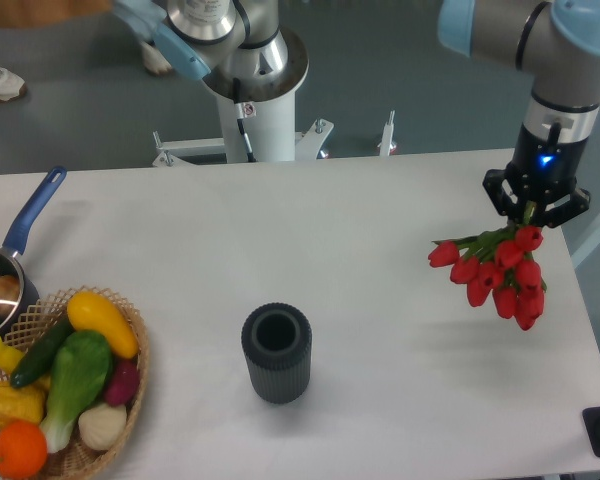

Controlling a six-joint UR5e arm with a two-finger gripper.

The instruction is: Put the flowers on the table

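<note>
Above the table's right side, gripper clamped on flowers, blooms hanging just below

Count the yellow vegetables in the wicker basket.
3, possibly more hidden: a long yellow squash along the top of the woven wicker basket, a small yellow piece at its left rim, and a knobbly yellow one lower left.

One bunch of red flowers hangs just under the single end effector; its blooms overlap too much to count exactly. On the table, well to the left of the end effector, stands one dark ribbed vase. Farther left sit one wicker basket of mixed vegetables and one blue-handled pot.
</note>
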